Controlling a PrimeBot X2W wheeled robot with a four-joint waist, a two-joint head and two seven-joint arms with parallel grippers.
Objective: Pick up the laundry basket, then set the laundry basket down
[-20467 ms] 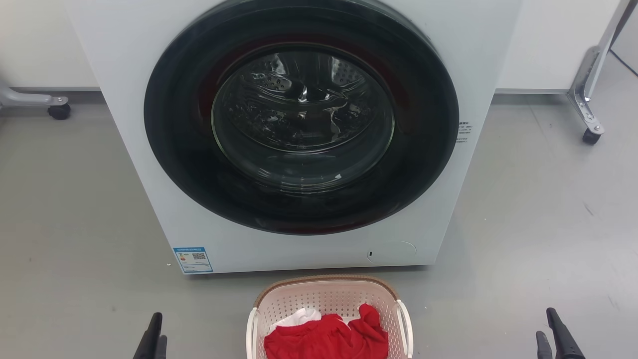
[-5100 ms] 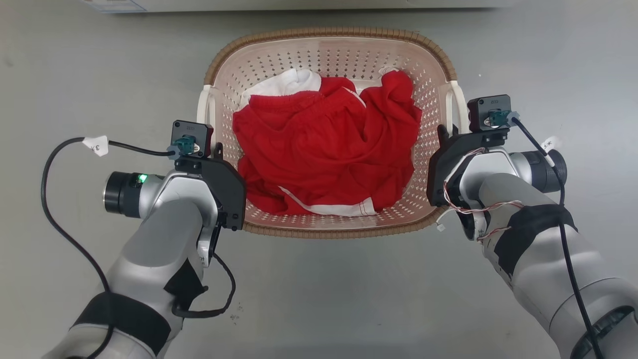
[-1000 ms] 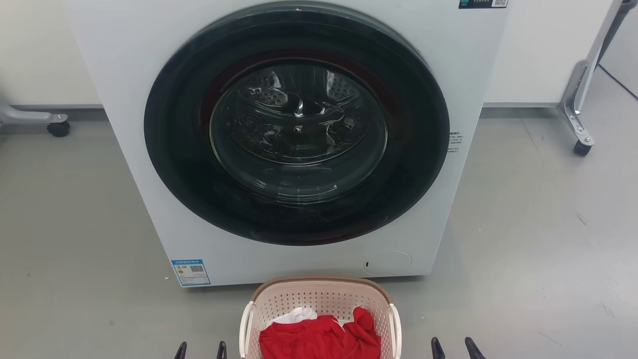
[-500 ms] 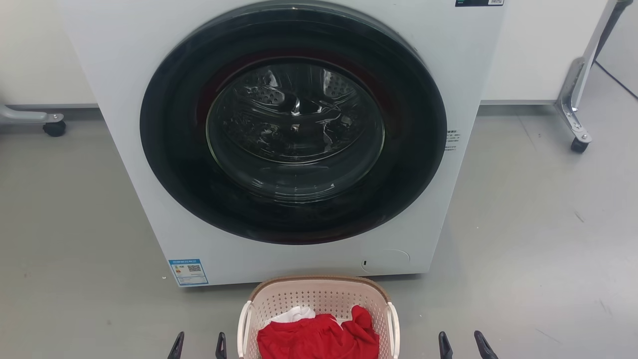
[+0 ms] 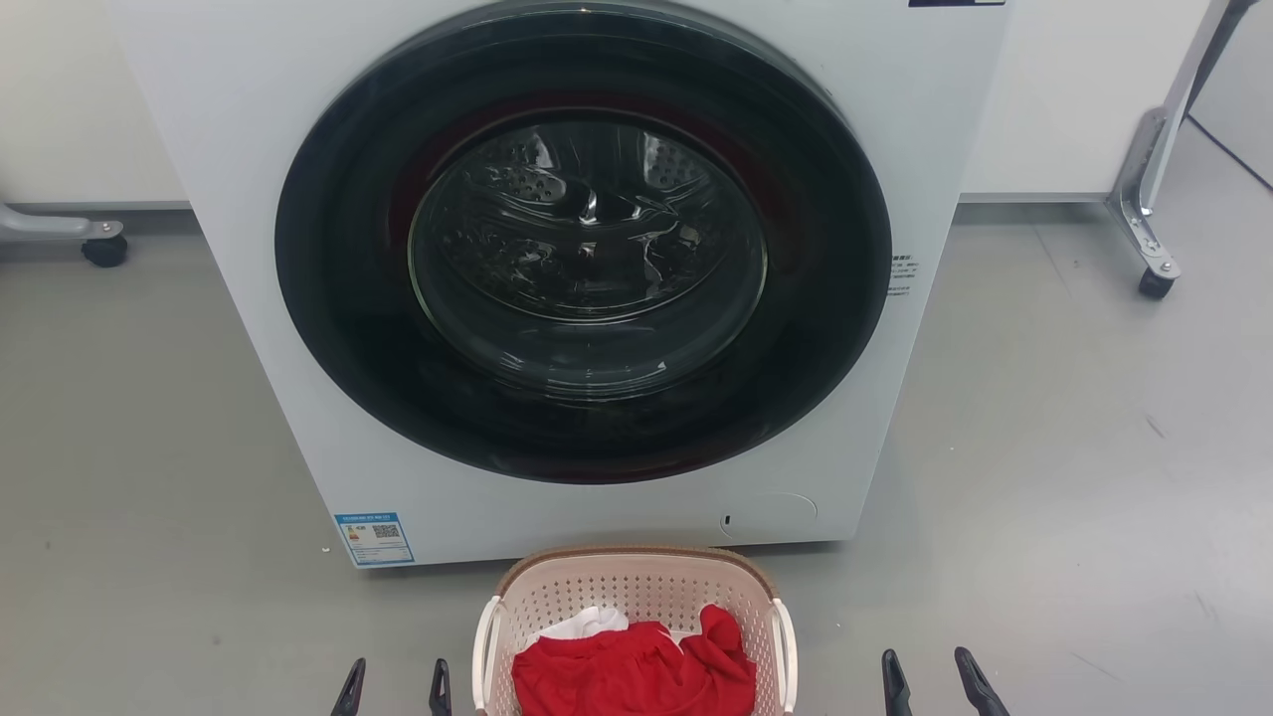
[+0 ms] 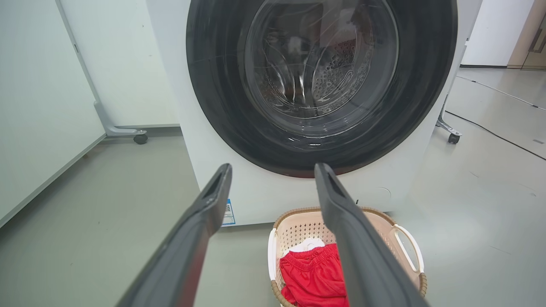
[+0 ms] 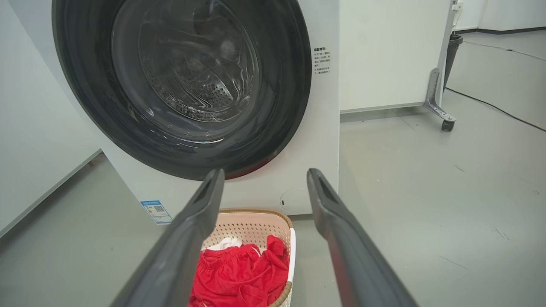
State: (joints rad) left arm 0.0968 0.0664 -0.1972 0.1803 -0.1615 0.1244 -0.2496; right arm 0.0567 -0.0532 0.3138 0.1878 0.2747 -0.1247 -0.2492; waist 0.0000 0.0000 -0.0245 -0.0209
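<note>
The laundry basket (image 5: 636, 597), pale pink with perforated walls, a brown braided rim and white side handles, stands on the grey floor before the washing machine, holding red and white clothes. It also appears in the left wrist view (image 6: 298, 228) and the right wrist view (image 7: 256, 226). My left gripper (image 5: 395, 686) is open at the bottom edge, left of the basket and apart from it. My right gripper (image 5: 945, 681) is open on the basket's right, also apart. Both hold nothing (image 6: 273, 170) (image 7: 264, 175).
A white front-loading washing machine (image 5: 249, 149) with a shut round dark door (image 5: 587, 239) stands just behind the basket. Wheeled metal frame legs stand at the far left (image 5: 99, 249) and far right (image 5: 1154, 283). Grey floor (image 5: 1074, 447) spreads on both sides.
Over the last second both grippers' fingertips barely moved in the head view beside the basket. The view shifted a little. The basket stands in the same place before the machine.
</note>
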